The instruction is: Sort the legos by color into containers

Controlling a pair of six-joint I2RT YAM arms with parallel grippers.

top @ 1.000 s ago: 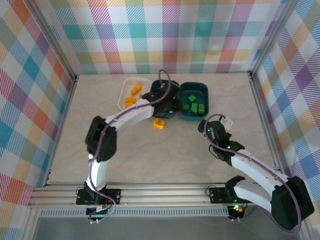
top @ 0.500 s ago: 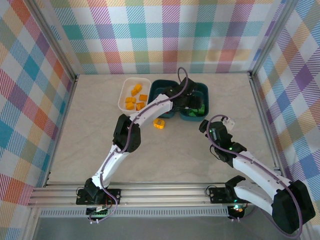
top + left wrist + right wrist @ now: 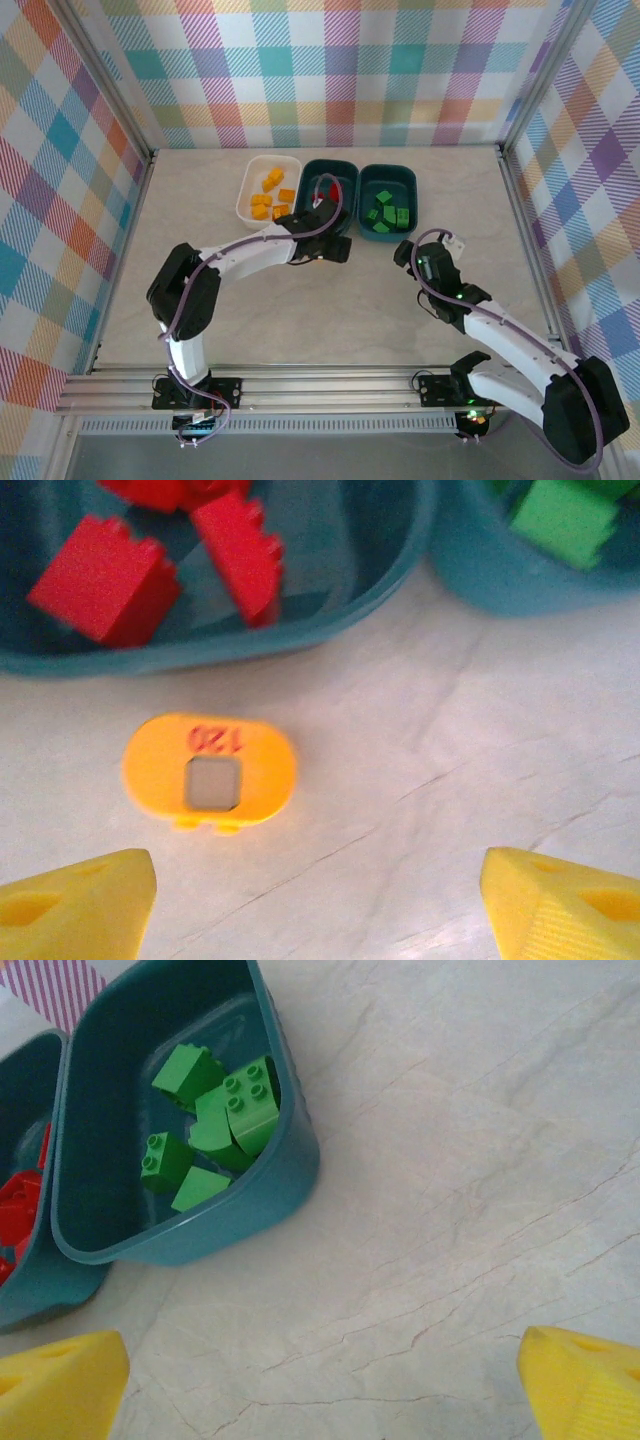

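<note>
**Last loose piece: pick-up and mis-sort risk at the yellow ring**

The yellow ring is found lying flat on the tabletop, just beside the near wall of the middle teal tray, which holds the red bricks. No other loose brick is observed on the tabletop. The green bricks are contained in the right teal tray, and the orange bricks in the white tray, judged to be the ring's proper destination.

The left end effector is held above the ring with its jaws spread wide and nothing gripped. The ring is seen off-centre between the fingers, nearer one of them.

Risks are assessed as follows:
- If the jaws are lowered uncorrected, the nearer finger may land on the ring or push it aside instead of enclosing it.
- A flat, low piece offers little to grip, so it may be squeezed out on closing.
- The tray wall is close, so it may be struck or the tray shifted.
- The ring may be dropped among the red bricks, that tray being nearest.

The right end effector is fully open and empty, near the right teal tray, and interference is judged unlikely.
</note>
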